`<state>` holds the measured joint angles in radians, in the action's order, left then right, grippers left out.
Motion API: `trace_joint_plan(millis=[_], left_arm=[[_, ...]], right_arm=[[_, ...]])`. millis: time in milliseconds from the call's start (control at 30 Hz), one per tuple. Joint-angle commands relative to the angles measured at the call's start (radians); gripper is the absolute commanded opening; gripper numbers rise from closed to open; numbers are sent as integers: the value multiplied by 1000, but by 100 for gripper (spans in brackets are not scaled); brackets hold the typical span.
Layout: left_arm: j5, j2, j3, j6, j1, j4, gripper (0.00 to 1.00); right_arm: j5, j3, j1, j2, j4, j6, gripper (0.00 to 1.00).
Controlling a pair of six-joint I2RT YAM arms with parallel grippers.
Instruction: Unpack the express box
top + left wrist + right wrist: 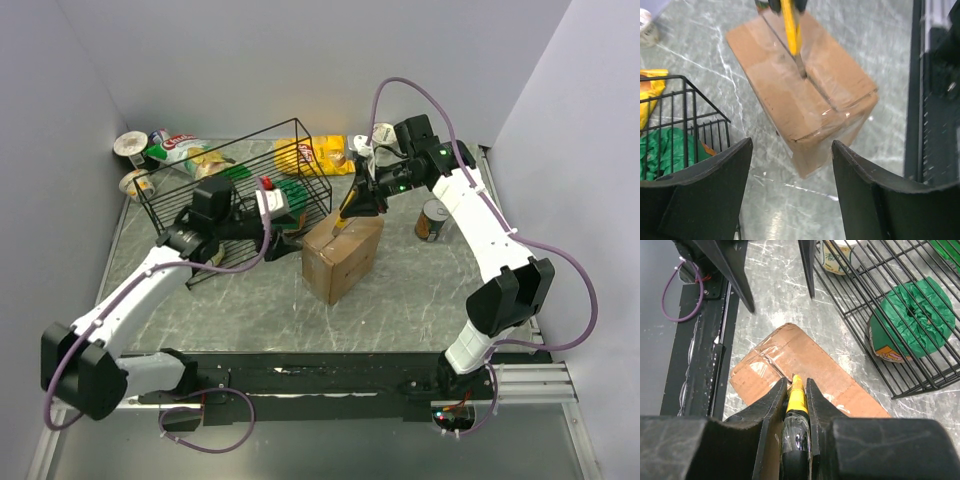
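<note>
The express box (343, 258), a brown carton with a clear-taped seam, stands on the table's middle. It also shows in the left wrist view (800, 90) and the right wrist view (795, 357). My right gripper (357, 203) is shut on a yellow utility knife (797, 399) and holds it above the box's far end. The knife's blade tip (800, 69) rests on the seam of the box top. My left gripper (791, 144) is open and empty, just left of the box and above its near corner.
A black wire basket (240, 170) with a green bag (912, 315) in it stands left of the box. A yellow snack bag (325, 153), a can (432, 220) and cups (130, 145) stand along the back and sides. A black rail (935, 100) runs along the table's front.
</note>
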<state>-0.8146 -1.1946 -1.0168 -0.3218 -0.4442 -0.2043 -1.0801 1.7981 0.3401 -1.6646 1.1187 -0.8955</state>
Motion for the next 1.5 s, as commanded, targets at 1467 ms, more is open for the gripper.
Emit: trace_joint_plan(millis=[1467], left_arm=[[-98,-494,-327,446,-68,215,65]], right_arm=[[114,-123,27,154,-24,-63,0]])
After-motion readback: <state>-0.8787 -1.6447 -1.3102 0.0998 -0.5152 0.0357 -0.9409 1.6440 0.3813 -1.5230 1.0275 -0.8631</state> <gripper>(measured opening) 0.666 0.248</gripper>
